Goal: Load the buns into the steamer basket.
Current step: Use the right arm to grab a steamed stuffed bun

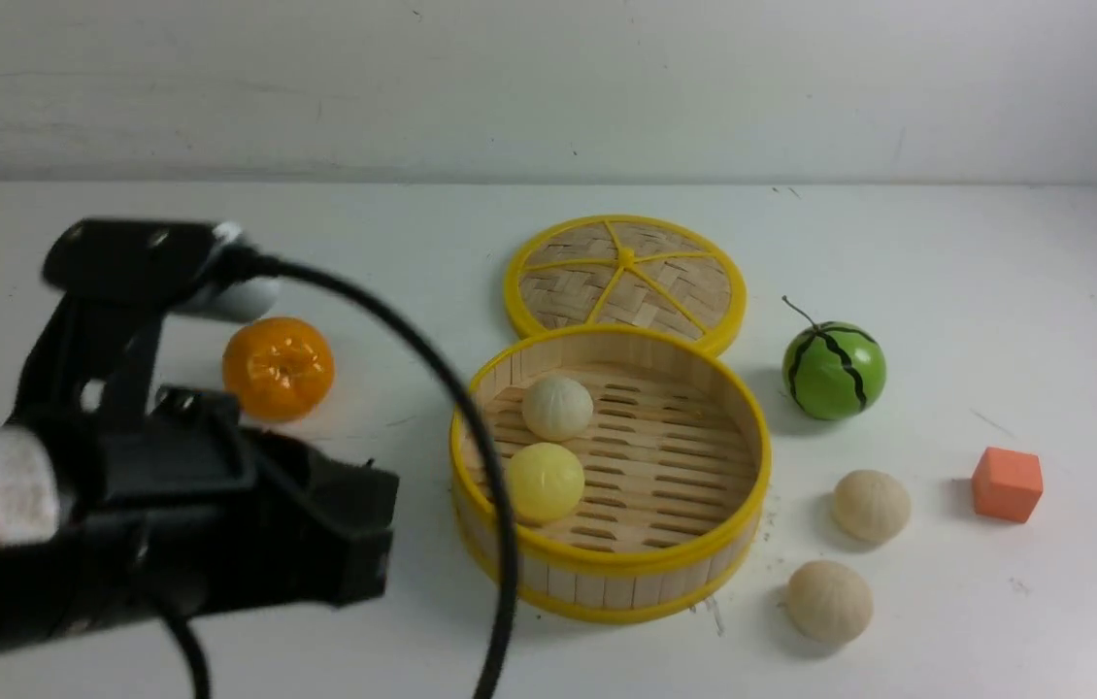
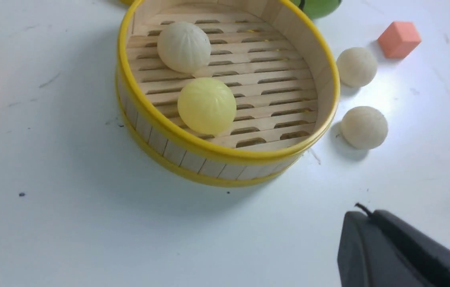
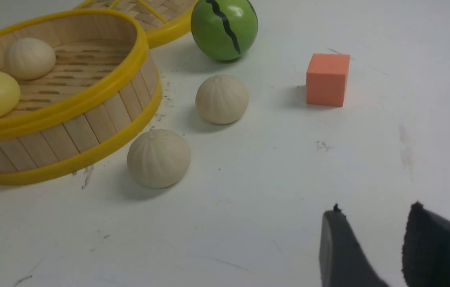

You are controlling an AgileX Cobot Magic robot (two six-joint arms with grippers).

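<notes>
We see 4 small round buns. Inside the steamer basket point(image 1: 607, 561), on the left of its slotted wooden floor, a matte inner cream bun point(image 1: 557, 408) with faint pleats sits close to a smooth yellow bun point(image 1: 545, 482). On the table point(image 1: 995, 272) just right of the basket lie a far cream bun point(image 1: 870, 505) and a near cream bun point(image 1: 829, 601), apart from each other. The basket is round, with upright bamboo slats between yellow rims. A flat woven lid point(image 1: 624, 282) lies behind it. A glossy tangerine point(image 1: 278, 368), a green striped ball point(image 1: 833, 370) and an orange-pink cube point(image 1: 1007, 483) rest on the white, scuffed table before a pale wall point(image 1: 548, 87). The black left claw point(image 1: 345, 529) is left of the basket; it is shut. The right claw point(image 3: 375, 209) has its 2 fingers apart, holding nothing.
</notes>
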